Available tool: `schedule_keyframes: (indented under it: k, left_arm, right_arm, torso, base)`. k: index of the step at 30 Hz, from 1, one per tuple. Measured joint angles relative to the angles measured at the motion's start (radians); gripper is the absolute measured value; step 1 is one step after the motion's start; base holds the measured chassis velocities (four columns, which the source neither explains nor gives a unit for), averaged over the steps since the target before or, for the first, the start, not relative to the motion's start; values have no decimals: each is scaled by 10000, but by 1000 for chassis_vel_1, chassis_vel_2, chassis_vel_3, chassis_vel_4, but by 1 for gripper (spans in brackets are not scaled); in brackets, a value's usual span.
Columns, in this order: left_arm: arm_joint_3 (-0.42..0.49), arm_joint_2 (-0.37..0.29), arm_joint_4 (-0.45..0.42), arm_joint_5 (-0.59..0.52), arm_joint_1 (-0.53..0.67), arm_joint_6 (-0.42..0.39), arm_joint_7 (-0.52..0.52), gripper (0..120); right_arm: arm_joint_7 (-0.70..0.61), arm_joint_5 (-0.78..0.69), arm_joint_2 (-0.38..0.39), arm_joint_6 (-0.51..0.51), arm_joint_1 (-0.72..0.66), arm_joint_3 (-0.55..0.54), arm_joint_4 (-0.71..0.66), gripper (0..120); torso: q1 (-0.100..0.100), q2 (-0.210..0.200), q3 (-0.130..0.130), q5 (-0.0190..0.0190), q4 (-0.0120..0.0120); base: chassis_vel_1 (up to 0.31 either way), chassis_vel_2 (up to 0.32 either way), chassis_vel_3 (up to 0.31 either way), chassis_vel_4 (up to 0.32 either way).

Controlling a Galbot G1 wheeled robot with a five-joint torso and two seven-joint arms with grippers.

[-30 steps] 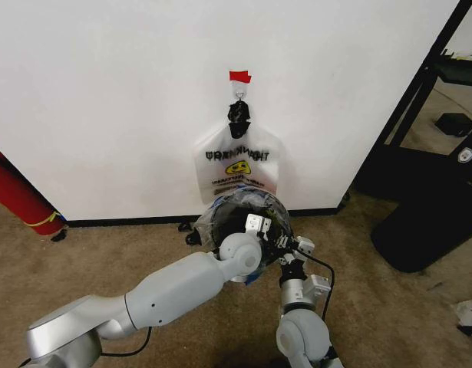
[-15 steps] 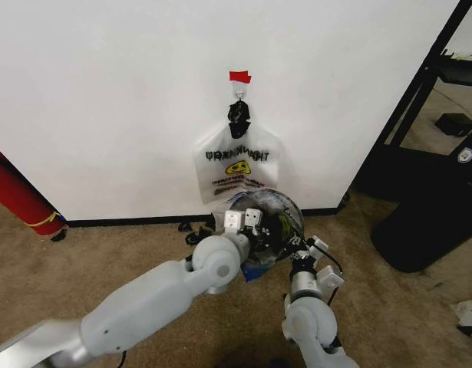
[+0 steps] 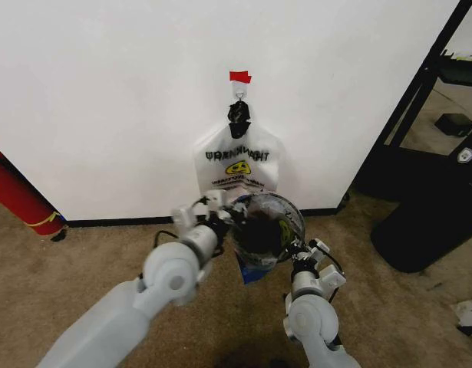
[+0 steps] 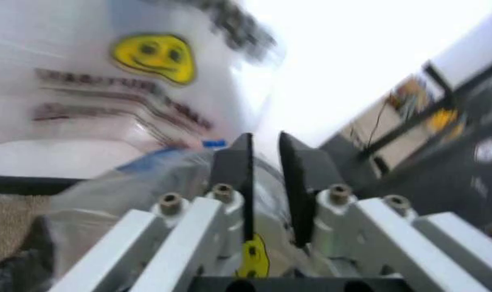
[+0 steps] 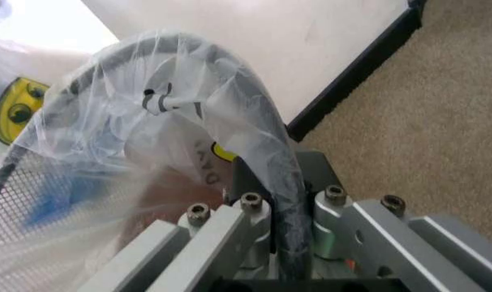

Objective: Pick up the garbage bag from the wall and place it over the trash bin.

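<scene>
Head high; wrists close on trash bin (image 3: pixel 263 228).

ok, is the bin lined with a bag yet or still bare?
Lined. Clear plastic of a bag is draped over the bin rim, where the right gripper is clamped. Another bag hangs on the wall.

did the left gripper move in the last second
Yes. Judged against the bag on the wall, the left gripper has swung from the bin toward the robot's left.
</scene>
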State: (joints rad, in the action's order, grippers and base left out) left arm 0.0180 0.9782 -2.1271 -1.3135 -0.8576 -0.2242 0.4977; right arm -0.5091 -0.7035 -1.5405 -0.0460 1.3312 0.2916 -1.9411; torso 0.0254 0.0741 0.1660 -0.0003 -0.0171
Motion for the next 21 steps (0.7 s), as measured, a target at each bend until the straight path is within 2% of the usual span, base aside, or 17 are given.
schedule_keyframes:
  k: [1,3,8,14,15,18,21]
  left_arm:
    - [-184,0,121,-212,-115,51,-76,26]
    - [-371,17,289,-369,-248,108,-158,27]
    - [-997,235,1123,-800,-854,284,-591,49]
    - [-1151,456,1478,-810,-1018,401,-670,69]
    - [-1148,533,1537,-811,-1012,423,-670,76]
    - [-1034,618,1558,-818,-944,418,-681,74]
    - [-967,670,1589,-808,-919,392,-693,67]
  right_arm:
    - [3,-71,8,-8,28,-4,-58,1]
    - [5,-154,15,-30,53,-6,-117,1]
    - [10,-719,44,-209,197,12,-397,1]
    - [5,-829,68,-243,226,55,-413,1]
    - [6,-808,76,-243,222,57,-411,1]
    - [5,-793,70,-243,163,49,-360,1]
    - [1,-794,54,-244,111,18,-347,1]
  torso:
    - [0,0,0,1,-1]
    - [0,0,0,0,-3]
    - [0,0,0,-2,-1]
    - [0,0,1,1,0]
    - [0,0,1,1,-1]
    - [0,0,1,3,-1]
    - [0,0,1,3,-2]
  base:
    - [0,0,0,0]
    - [0,0,0,0]
    - [0,0,0,0]
    - [0,0,0,0]
    - [0,0,0,0]
    - [0,0,0,0]
    - [0,0,0,0]
